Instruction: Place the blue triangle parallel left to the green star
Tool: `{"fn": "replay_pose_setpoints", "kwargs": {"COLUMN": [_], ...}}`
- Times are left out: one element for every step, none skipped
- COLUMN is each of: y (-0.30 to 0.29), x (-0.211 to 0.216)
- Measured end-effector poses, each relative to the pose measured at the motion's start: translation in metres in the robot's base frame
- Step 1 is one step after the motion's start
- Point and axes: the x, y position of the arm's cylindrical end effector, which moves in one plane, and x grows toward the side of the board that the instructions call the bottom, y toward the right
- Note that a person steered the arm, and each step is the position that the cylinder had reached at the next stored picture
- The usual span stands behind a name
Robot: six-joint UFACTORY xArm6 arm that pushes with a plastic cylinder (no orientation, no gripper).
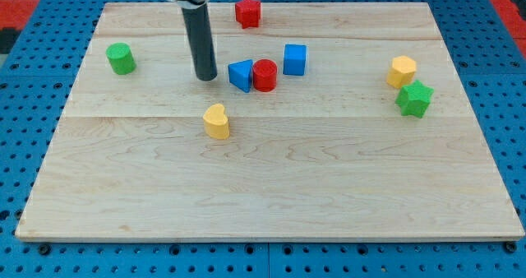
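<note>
The blue triangle (241,75) lies at the upper middle of the wooden board, touching a red cylinder (265,76) on its right. The green star (413,99) sits far off at the view's right, just below a yellow hexagon (402,71). My tip (206,76) rests on the board a short way left of the blue triangle, with a small gap between them. The rod rises straight up to the view's top.
A blue cube (295,59) stands right of the red cylinder. A red block (247,12) sits near the top edge. A green cylinder (121,58) is at the left. A yellow heart (217,121) lies below my tip. The wooden board (271,187) lies on blue pegboard.
</note>
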Motion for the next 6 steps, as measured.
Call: {"fn": "replay_pose_setpoints", "kwargs": {"y": [0.076, 0.142, 0.174, 0.203, 0.233, 0.221], "x": [-0.005, 0.000, 0.015, 0.015, 0.017, 0.017]}}
